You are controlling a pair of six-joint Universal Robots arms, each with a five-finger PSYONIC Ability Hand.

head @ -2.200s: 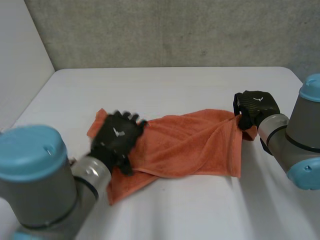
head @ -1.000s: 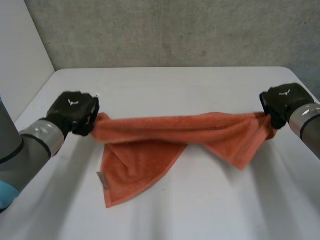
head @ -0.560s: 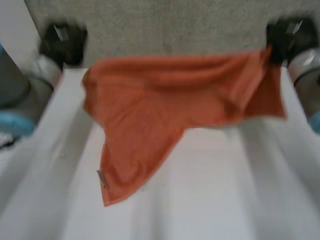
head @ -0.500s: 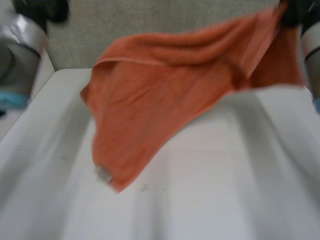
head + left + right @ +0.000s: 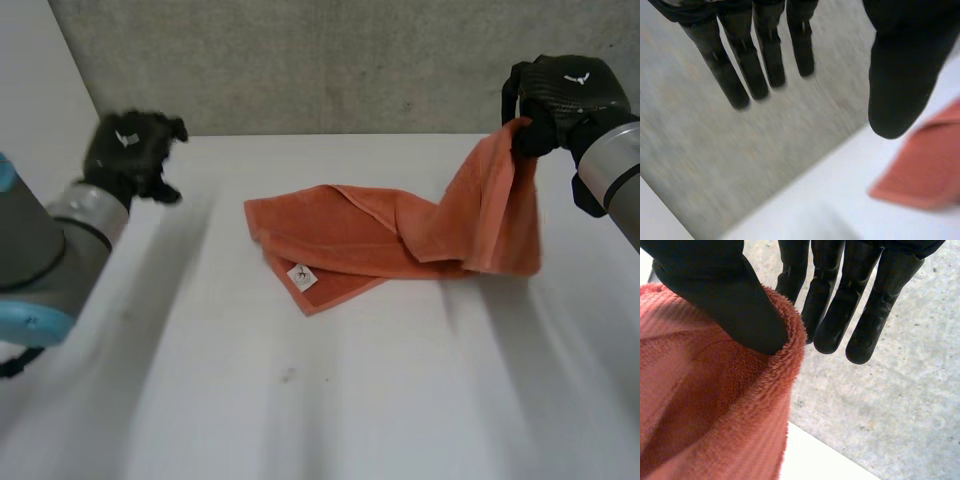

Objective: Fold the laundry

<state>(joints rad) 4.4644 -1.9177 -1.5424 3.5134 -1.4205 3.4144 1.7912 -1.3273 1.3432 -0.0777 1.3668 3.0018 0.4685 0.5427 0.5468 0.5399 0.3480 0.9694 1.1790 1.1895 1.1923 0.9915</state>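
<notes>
Towel: the orange towel (image 5: 350, 245) lies mostly on the white table (image 5: 330, 400), near its middle, bunched in loose, uneven layers. One end rises off the surface to my right hand.
Tag: a small white label (image 5: 301, 277) shows at the towel's near corner, facing up.
My right hand: my right hand (image 5: 560, 100) is raised above the table's far right side and pinches the lifted end. In the right wrist view my thumb presses the cloth's edge toward the nearest finger, and the other fingers are straight beyond it.
My left hand: my left hand (image 5: 130, 155) is up in the air at the far left, well apart from the towel. It holds nothing, with fingers straight and spread away from the thumb.
Done: as I judge it, very little. The cloth is doubled over itself by chance, not by a clean fold, and its edges do not line up.
Left: I judge it needs spreading flat or squaring up, then folding edge to edge. My left hand needs a corner before that can start.
Hidden: the hanging end covers the part of the towel behind it, so I cannot tell how many layers lie there.
Hard to make out: I cannot tell which corner I am pinching. The free far corners are tucked somewhere in the bunch.
</notes>
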